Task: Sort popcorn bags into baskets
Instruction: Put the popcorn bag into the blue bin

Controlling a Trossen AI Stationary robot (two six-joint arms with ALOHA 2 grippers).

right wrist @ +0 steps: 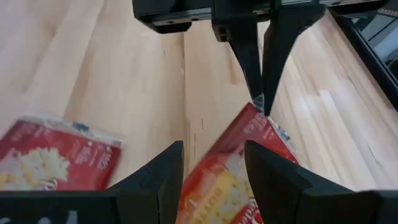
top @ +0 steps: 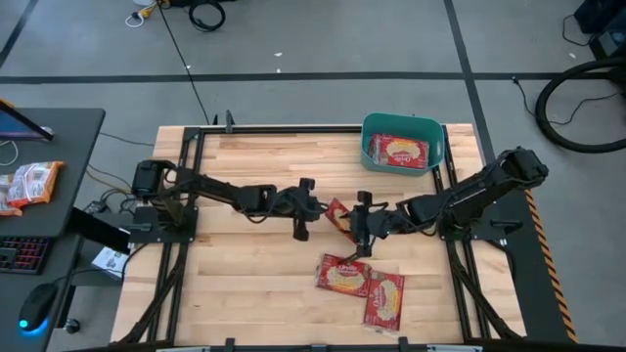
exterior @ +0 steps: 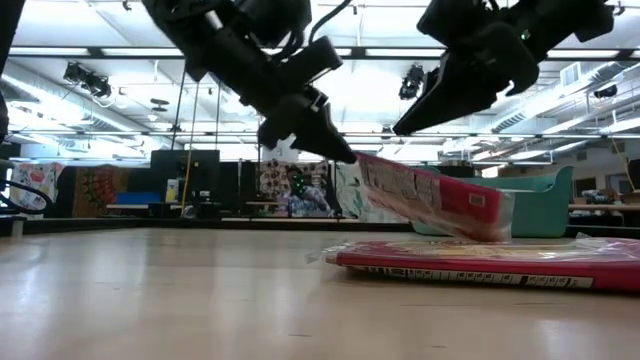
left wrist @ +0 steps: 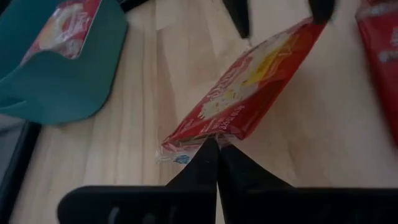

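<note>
One red popcorn bag (top: 338, 215) hangs tilted between my two grippers near the table's middle. My left gripper (left wrist: 217, 146) is shut on its end. My right gripper (right wrist: 214, 155) is open, with a finger on either side of the bag's other end (right wrist: 217, 180); I see no touch there. In the low view the bag (exterior: 430, 195) slopes down from my left gripper (exterior: 338, 150) toward the table. Two more bags (top: 343, 275) (top: 384, 298) lie flat nearer the near edge. The teal bin (top: 368, 149) at the far right holds at least two bags. My left gripper pinches the bag between its two fingers by the clear sealed edge at one short end (left wrist: 186, 146). The fingers come slanting down from the table's left side. That end is lifted and the bag tilts down away from them; whether its low end (exterior: 485, 220) touches anything I cannot tell.
Black frame rails (top: 193, 186) run along the table's left and right sides. Bare wood (top: 245, 284) lies at the near left. A side desk (top: 49, 166) with a keyboard, a mouse and snack packets stands beyond the left edge.
</note>
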